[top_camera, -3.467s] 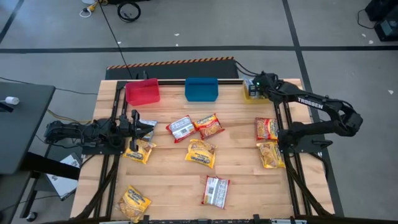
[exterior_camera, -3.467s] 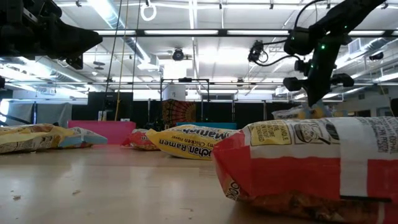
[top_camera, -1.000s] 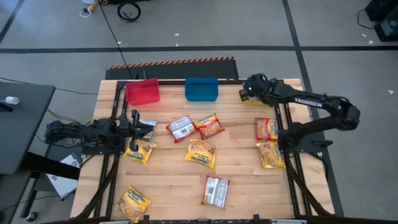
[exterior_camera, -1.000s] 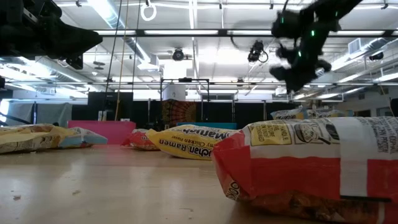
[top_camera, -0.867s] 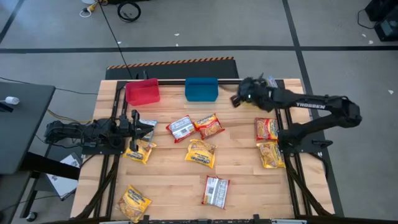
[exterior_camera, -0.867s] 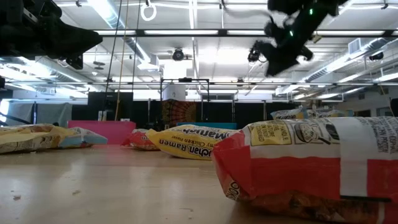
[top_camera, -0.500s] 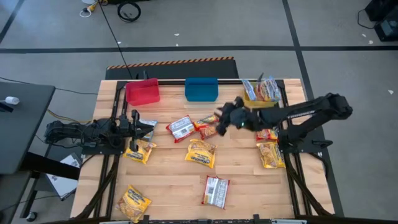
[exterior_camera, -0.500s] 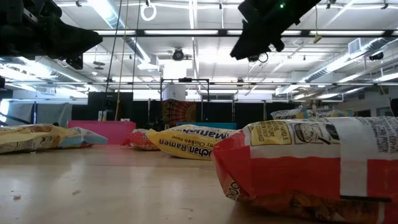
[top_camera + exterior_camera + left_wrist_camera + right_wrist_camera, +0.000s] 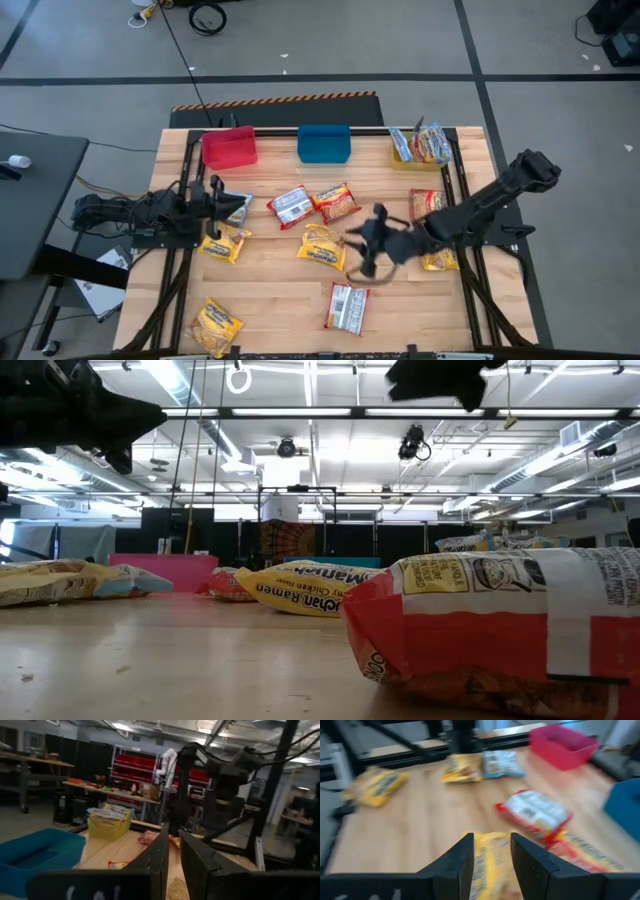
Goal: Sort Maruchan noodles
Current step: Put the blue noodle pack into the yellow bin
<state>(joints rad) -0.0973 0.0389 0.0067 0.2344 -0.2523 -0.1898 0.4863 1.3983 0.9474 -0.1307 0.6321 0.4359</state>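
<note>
Fingers of right gripper (image 9: 362, 252): parted, nothing between them, poised mid-frame in high view over yellow-orange packet (image 9: 323, 246) at table (image 9: 270, 300) centre. Left gripper (image 9: 215, 207): fingers slightly apart, empty, parked at left-centre beside pale blue-silver packet (image 9: 238, 207). Other packets scattered: red ones (image 9: 294, 206) centre, another lower centre (image 9: 347, 307); some already in yellow bin (image 9: 420, 146), upper right. Packets likely light, crinkly, slippery, contents brittle; probably best pinched gently across short flat edge or seam.
</note>
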